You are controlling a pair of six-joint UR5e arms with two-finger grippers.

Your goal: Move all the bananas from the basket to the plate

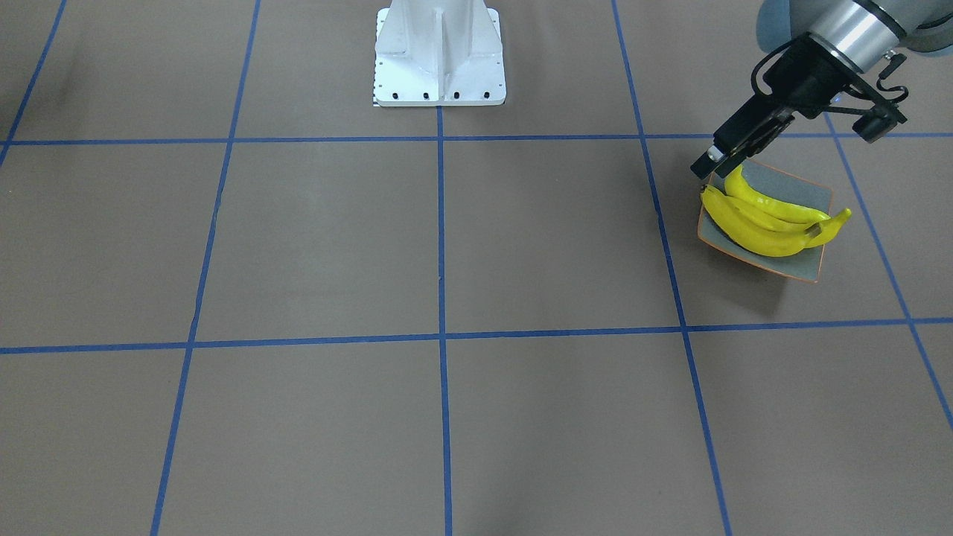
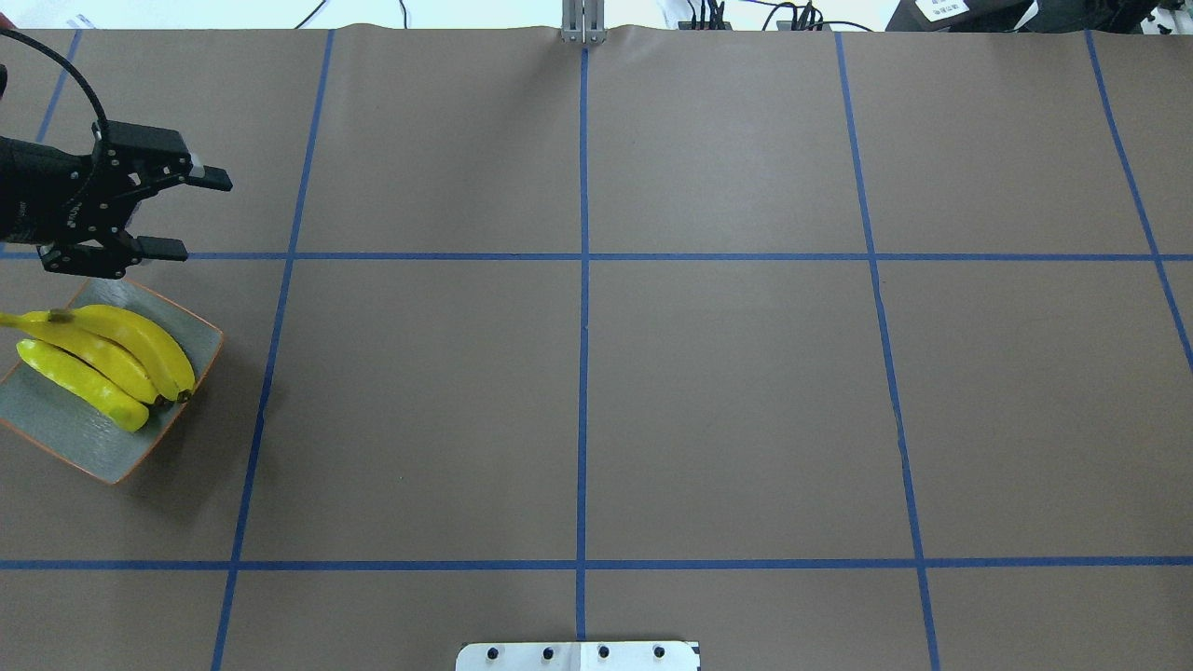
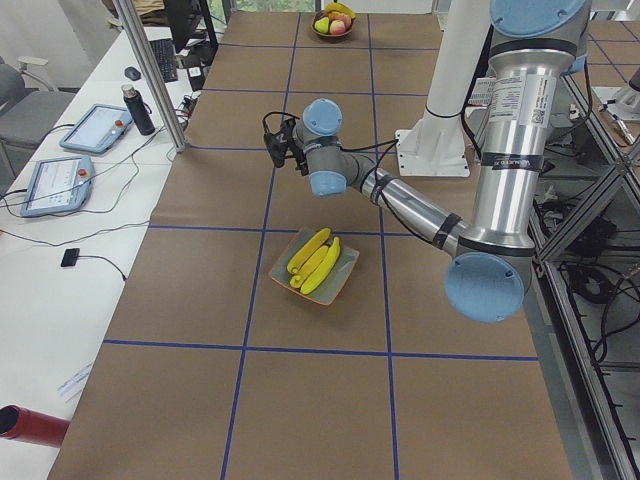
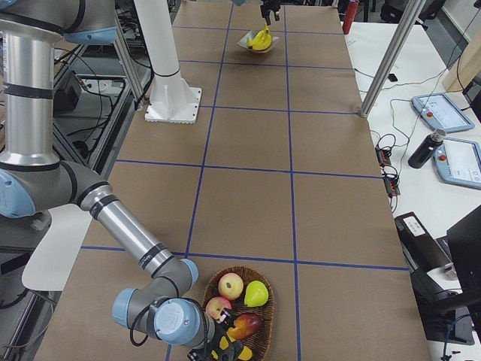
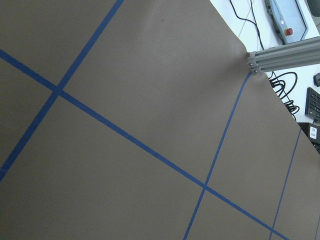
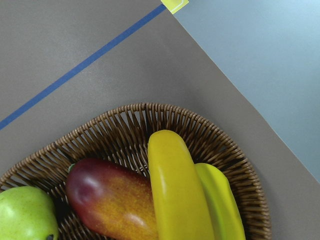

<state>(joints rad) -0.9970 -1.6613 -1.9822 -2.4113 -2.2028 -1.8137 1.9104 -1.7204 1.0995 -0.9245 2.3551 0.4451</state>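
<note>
Three bananas (image 2: 112, 359) on the plate (image 2: 56, 438), left tool (image 2: 205, 214) open and empty by its edge. Another banana (image 6: 175, 195) sits in the basket (image 6: 200, 125), far from the plate, pressed against a mango (image 6: 110, 205). Right tool (image 4: 222, 347) is there, open. Risk: pinching the mango too, or slipping off glossy skin.

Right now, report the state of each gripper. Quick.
Left gripper: open, fingers holding nothing, near the plate of bananas.
Right gripper: down at the basket, open.
</note>
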